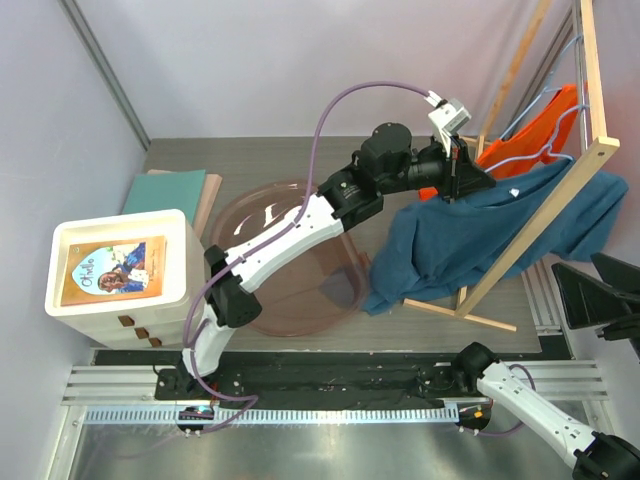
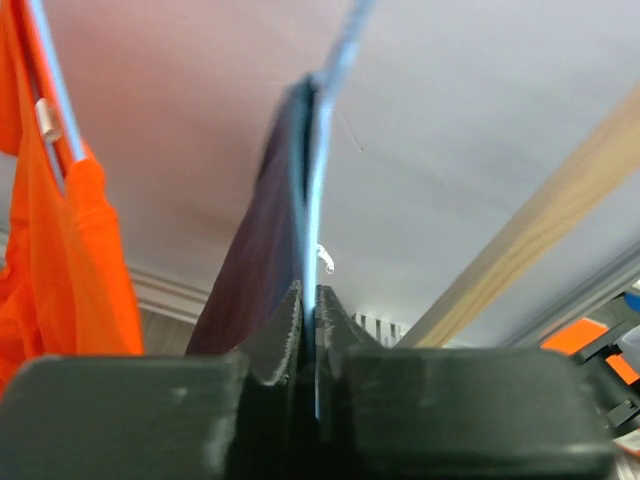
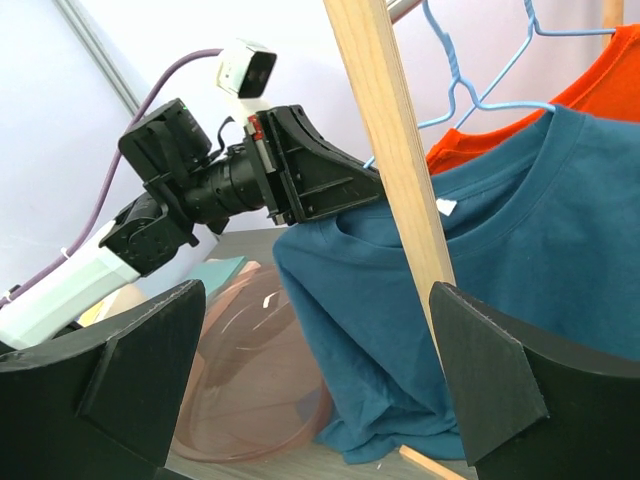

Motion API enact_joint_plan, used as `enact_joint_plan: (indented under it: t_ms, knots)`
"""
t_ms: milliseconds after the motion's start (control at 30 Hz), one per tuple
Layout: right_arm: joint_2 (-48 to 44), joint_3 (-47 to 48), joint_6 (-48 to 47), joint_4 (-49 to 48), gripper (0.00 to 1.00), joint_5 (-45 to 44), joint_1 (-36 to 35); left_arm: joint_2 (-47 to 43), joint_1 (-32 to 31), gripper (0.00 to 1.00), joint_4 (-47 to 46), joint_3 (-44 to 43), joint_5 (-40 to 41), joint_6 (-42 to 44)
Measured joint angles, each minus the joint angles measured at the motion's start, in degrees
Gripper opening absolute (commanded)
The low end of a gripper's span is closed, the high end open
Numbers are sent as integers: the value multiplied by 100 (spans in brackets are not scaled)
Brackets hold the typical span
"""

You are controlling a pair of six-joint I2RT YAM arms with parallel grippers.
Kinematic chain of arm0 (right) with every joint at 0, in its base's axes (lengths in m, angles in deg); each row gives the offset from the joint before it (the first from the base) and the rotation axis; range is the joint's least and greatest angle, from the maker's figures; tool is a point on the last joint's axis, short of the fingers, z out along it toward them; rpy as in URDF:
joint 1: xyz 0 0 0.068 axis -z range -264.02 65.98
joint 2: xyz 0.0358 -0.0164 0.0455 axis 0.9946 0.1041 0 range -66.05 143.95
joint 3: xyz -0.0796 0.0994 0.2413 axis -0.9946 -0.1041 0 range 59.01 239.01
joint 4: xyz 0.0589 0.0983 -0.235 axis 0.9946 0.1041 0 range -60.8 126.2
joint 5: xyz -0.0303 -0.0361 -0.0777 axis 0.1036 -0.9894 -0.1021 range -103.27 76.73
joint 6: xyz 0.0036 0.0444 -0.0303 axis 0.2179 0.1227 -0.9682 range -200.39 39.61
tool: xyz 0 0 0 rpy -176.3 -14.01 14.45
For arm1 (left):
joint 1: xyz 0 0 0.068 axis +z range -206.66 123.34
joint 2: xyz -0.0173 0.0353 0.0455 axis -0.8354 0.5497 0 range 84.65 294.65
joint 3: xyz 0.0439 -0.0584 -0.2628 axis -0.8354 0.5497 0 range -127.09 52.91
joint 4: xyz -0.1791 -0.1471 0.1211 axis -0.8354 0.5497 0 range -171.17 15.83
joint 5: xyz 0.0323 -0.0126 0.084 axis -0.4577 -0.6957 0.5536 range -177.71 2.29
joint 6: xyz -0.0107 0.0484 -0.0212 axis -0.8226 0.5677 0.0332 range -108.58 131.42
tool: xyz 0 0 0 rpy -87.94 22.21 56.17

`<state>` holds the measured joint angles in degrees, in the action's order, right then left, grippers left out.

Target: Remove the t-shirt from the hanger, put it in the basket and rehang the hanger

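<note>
Left wrist view: left tool (image 2: 310, 305) pinches the hanger (image 2: 317, 200) wire, shirt hanging on the rack (image 1: 540, 215). Best slide cloth sideways off the wire, not downward. Right tool (image 3: 315, 360) spread, idle.

- Matt teal cloth: t-shirt (image 1: 470, 235)
- Smooth pale-blue wire: hanger (image 3: 457, 80)
- Bare pale wood: rack (image 3: 390, 130)
- Glossy see-through plastic: bowl (image 1: 290, 270), nine o'clock of t-shirt
- Matt grey woodgrain: table (image 1: 270, 160)

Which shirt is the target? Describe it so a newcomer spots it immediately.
Find the slanted wooden clothes rack at the table's right side; two shirts hang from it. The target is the dark teal-blue t-shirt, draped nearer the arms, with the left gripper pinching its hanger's wire. Its neighbour behind is a bright orange shirt.
</note>
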<state>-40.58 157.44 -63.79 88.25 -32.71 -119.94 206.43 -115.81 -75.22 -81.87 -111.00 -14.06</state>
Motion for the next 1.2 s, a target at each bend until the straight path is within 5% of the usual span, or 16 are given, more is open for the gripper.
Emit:
enact_joint_plan:
  t_ms: [467,1200]
  knots:
    - [-59,-107,-63,42,100,-162,0,0,9,0,-704,7,-168,-977]
    - [-90,-195,-173,109,100,-341,0,22,179,0,-3126,1220,284,-4782]
